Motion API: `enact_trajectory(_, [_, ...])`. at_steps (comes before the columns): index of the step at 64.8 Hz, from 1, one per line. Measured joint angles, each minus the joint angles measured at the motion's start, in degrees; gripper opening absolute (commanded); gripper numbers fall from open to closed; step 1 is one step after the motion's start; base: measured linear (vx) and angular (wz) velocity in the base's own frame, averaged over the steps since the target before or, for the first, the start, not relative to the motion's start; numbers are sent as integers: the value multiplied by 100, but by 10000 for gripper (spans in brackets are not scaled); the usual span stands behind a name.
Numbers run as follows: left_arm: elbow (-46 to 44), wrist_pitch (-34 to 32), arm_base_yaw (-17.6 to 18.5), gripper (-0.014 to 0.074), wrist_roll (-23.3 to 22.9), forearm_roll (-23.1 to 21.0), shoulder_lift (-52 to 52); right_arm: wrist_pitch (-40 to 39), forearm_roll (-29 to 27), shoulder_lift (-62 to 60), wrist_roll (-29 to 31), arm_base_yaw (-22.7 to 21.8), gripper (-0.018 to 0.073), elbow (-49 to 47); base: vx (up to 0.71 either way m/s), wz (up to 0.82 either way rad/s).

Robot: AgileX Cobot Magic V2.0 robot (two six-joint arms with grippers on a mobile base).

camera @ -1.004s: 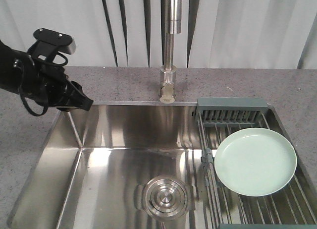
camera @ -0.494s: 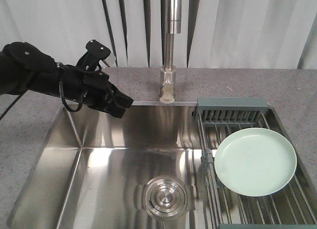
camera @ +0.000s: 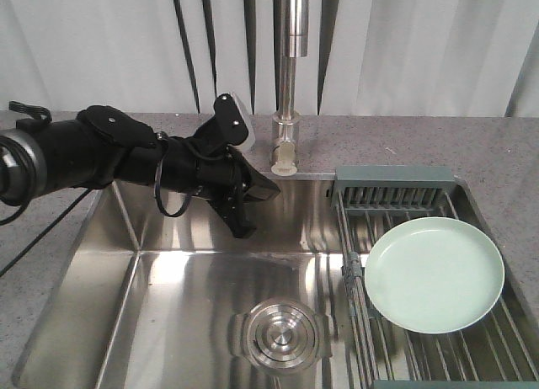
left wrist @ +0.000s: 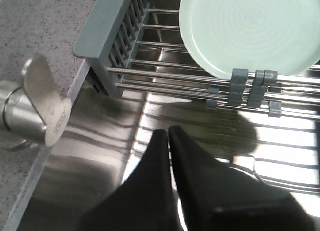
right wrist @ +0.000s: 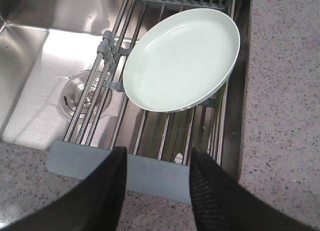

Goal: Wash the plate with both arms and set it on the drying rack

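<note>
Plate: pale mint-green, round, low rim, lying face up on the bars of the drying rack. Nothing is touching it. It sits about midway along the rack, with its left edge over the rack's left rail clips. The rack spans the right end of the stainless sink; its slotted grey-teal end section lies at the far side, just beyond the plate.

Left arm: black, reaching in from the left over the sink's back-left corner, cable looped beneath it. Left tool: in the left wrist view its two fingers are pressed together at the tips, nothing between them. It hangs above the basin, pointed toward the rack, well apart from the plate.

Right tool: only seen in the right wrist view. Fingers spread wide, empty, above the near grey-teal frame bar of the rack; plate lies beyond the fingertips, not touching.

Faucet: steel, upright at the back rim of the sink, just beside the left tool's wrist. Drain strainer in the basin floor. Speckled grey tabletop surrounds the sink.
</note>
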State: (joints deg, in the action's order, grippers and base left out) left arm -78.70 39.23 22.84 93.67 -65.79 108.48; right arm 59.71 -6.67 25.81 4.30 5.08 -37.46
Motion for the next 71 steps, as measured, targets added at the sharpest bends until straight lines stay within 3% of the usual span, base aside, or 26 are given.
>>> enact_trajectory(15, [-310,-119,69,-8,397,-278,329,0,0,0,0,0,291,0,0,0])
enact_trajectory(59, [-2252,-114,53,-8,283,-167,1278,5,0,0,-5,0,291,0,0,0])
enact_trajectory(71, [-2554,-377,-179,-8,42,-161,1267,11,0,0,-5,0,291,0,0,0])
